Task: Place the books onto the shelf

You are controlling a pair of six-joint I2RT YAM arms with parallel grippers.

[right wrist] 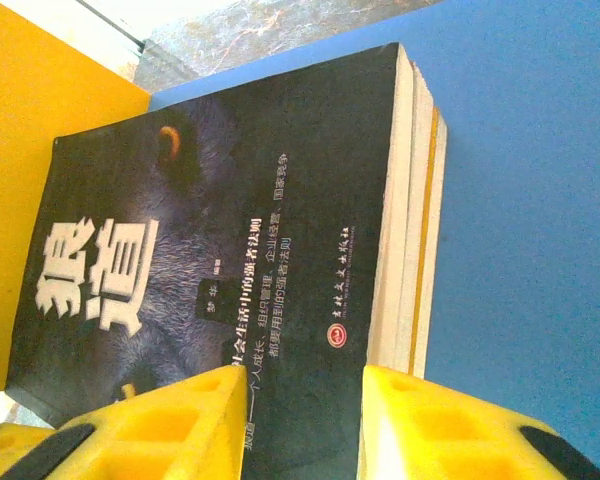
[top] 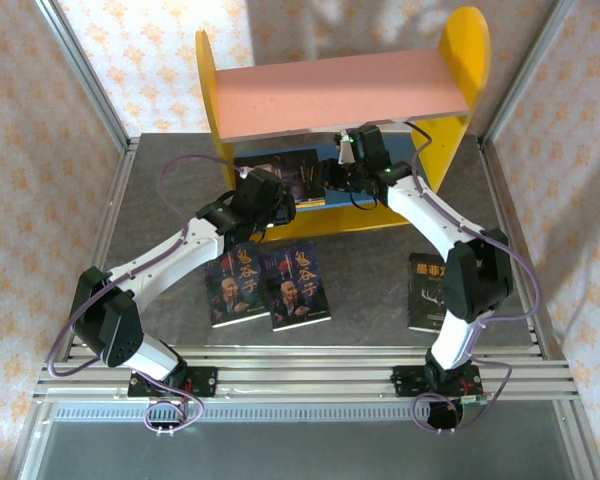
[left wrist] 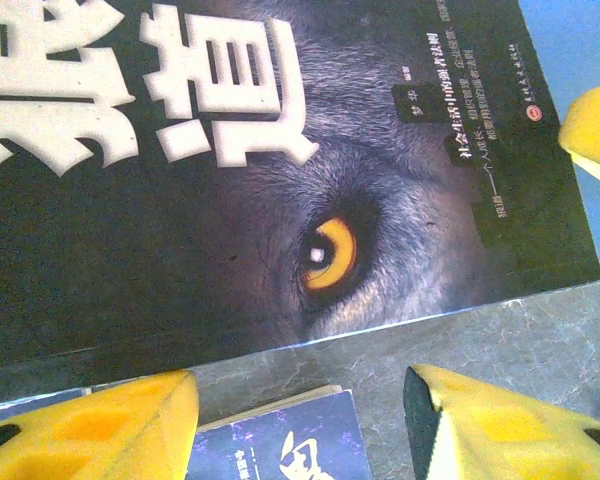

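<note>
**Reaching into the shelf [top: 462, 60], three books out on the worktop [top: 370, 290]**

Both my arms stretch under the pink upper board [top: 340, 95] to the blue lower board [right wrist: 530, 200]. A wolf-eye book [right wrist: 230, 230] lies flat there, cover up, close by the yellow side panel [right wrist: 40, 150]. The page edges of at least one more book [right wrist: 432, 230] show beneath it.

My left hand [left wrist: 300, 420] hangs released at the front edge of that board. Its yellow fingers [left wrist: 110, 420] stand apart with nothing between them; below the gap are grey worktop and the corner of a blue book.

My right hand [right wrist: 315, 430] is over one end of the wolf-eye book, with one finger across the cover and the other by the page edges, the two partly apart. I cannot tell whether it is pinching the stack or only poised above it.

In front of the shelf, a face-cover book [top: 238, 287] and its twin [top: 298, 287] lie side by side on the worktop. A dark book [top: 427, 290] lies apart to the right, partly hidden by my right arm.
</note>
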